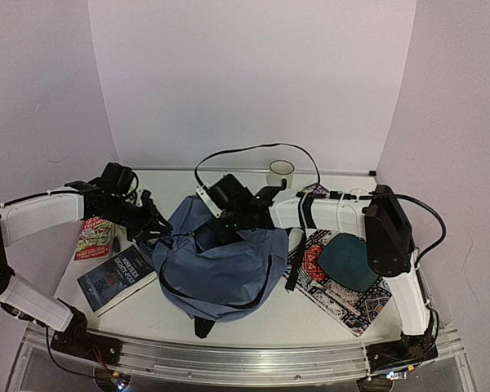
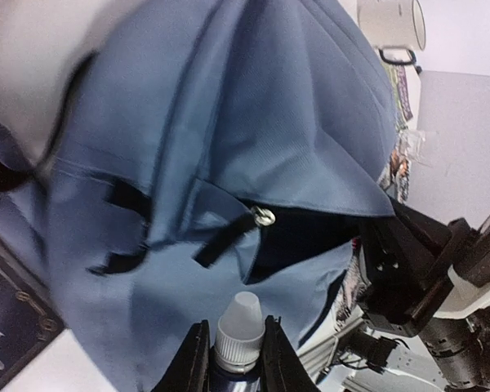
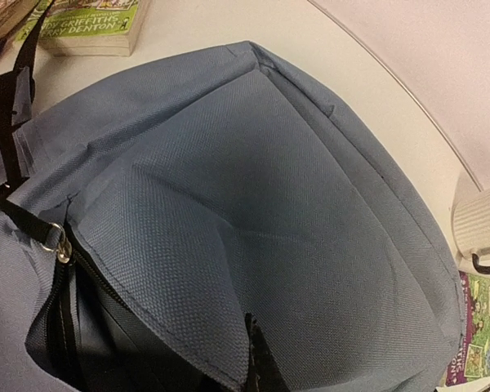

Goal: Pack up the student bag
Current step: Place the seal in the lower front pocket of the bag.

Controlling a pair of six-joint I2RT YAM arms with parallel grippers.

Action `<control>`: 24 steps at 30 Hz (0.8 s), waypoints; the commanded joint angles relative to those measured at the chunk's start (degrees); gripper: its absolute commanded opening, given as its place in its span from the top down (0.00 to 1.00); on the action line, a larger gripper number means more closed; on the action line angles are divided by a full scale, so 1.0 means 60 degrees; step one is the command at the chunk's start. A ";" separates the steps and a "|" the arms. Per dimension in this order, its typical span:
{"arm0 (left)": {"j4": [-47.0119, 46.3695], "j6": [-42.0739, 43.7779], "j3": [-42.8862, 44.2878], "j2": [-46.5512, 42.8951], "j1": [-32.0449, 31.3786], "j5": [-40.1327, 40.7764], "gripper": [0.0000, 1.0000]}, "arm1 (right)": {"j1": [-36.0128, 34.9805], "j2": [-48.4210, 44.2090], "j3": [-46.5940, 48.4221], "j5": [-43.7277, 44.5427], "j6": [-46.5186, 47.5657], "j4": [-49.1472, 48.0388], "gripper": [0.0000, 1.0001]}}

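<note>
from above, we've got the student bag (image 1: 216,265) slumped mid-table, with a dark book (image 1: 114,280) just to its left. the left gripper (image 1: 151,227) sits at the bag's left edge, and the right gripper (image 1: 222,219) is over its open top. left wrist now: jaws narrowly apart, clamped on a small white-capped bottle (image 2: 238,322) that faces the bag's dark opening. right wrist: jaws pinched tight on the edge of the bag's flap, holding it up.

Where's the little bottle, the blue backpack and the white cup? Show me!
little bottle (image 2: 241,314): left wrist view, on its whitish cap.
blue backpack (image 1: 229,273): top view, on its front fabric.
white cup (image 2: 384,23): left wrist view, on its side wall.
</note>
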State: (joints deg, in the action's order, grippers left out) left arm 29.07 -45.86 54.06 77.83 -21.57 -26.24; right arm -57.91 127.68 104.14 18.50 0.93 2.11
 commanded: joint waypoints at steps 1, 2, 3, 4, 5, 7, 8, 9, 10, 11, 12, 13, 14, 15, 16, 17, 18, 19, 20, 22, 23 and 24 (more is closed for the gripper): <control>-0.1694 -0.1497 -0.0312 -0.0050 -0.0885 -0.0490 0.95 | -0.0076 -0.0664 0.0595 -0.0172 -0.0568 -0.0056 1.00; -0.1930 -0.1675 -0.0341 -0.0039 -0.0954 -0.0481 0.96 | -0.0081 -0.0659 0.0603 -0.0213 -0.0594 -0.0053 1.00; -0.2121 -0.1787 -0.0351 0.0014 -0.1049 -0.0499 0.96 | -0.0079 -0.0644 0.0628 -0.0265 -0.0637 -0.0049 1.00; -0.2316 -0.1900 -0.0349 0.0085 -0.1140 -0.0520 0.96 | -0.0072 -0.0628 0.0657 -0.0331 -0.0675 -0.0052 1.00; -0.2478 -0.1989 -0.0329 0.0203 -0.1251 -0.0546 0.96 | -0.0072 -0.0605 0.0680 -0.0398 -0.0705 -0.0054 1.00; -0.2696 -0.2128 -0.0280 0.0417 -0.1449 -0.0542 0.96 | -0.0074 -0.0605 0.0746 -0.0513 -0.0783 -0.0051 1.00; -0.2859 -0.2257 -0.0315 0.0507 -0.1551 -0.0512 0.96 | -0.0078 -0.0599 0.0766 -0.0565 -0.0806 -0.0054 1.00; -0.3072 -0.2392 -0.0391 0.0601 -0.1659 -0.0506 0.96 | -0.0076 -0.0596 0.0796 -0.0596 -0.0829 -0.0055 1.00; -0.3359 -0.2527 -0.0461 0.0679 -0.1744 -0.0504 0.96 | -0.0082 -0.0610 0.0814 -0.0624 -0.0863 -0.0057 1.00; -0.3626 -0.2661 -0.0512 0.0776 -0.1831 -0.0473 0.96 | -0.0083 -0.0626 0.0820 -0.0675 -0.0904 -0.0058 1.00; -0.3810 -0.2785 -0.0540 0.0912 -0.1924 -0.0410 0.97 | -0.0079 -0.0645 0.0822 -0.0747 -0.0949 -0.0059 1.00; -0.3986 -0.2884 -0.0528 0.1089 -0.2008 -0.0353 0.97 | -0.0069 -0.0662 0.0814 -0.0814 -0.0985 -0.0055 1.00; -0.4152 -0.2977 -0.0499 0.1262 -0.2067 -0.0309 0.98 | -0.0075 -0.0669 0.0816 -0.0895 -0.1016 -0.0050 1.00; -0.4315 -0.3072 -0.0467 0.1432 -0.2119 -0.0267 0.98 | -0.0083 -0.0675 0.0820 -0.0981 -0.1047 -0.0045 1.00; -0.4550 -0.3199 -0.0441 0.1599 -0.2163 -0.0242 0.99 | -0.0079 -0.0674 0.0801 -0.1080 -0.1090 -0.0045 1.00; -0.4767 -0.3323 -0.0406 0.1729 -0.2210 -0.0177 0.99 | -0.0086 -0.0680 0.0796 -0.1148 -0.1120 -0.0049 1.00; -0.5049 -0.3496 -0.0380 0.1870 -0.2238 -0.0098 0.99 | -0.0079 -0.0664 0.0818 -0.1211 -0.1180 -0.0052 1.00; -0.5226 -0.3610 -0.0352 0.1991 -0.2247 -0.0006 0.99 | -0.0069 -0.0658 0.0802 -0.1242 -0.1216 -0.0061 1.00; -0.5370 -0.3739 -0.0298 0.2148 -0.2249 0.0116 1.00 | -0.0073 -0.0661 0.0810 -0.1259 -0.1238 -0.0060 1.00; -0.5545 -0.3990 -0.0195 0.2372 -0.2249 0.0352 1.00 | -0.0072 -0.0660 0.0818 -0.1296 -0.1307 -0.0069 1.00; -0.5620 -0.4147 -0.0154 0.2497 -0.2252 0.0482 1.00 | -0.0073 -0.0660 0.0827 -0.1307 -0.1328 -0.0072 1.00; -0.5755 -0.4297 -0.0140 0.2581 -0.2253 0.0555 0.99 | -0.0084 -0.0658 0.0833 -0.1332 -0.1356 -0.0083 1.00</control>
State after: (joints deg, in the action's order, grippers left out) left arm 1.10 -67.05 51.19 91.68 -35.00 -26.22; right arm -57.87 127.68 105.85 12.83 -4.97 3.25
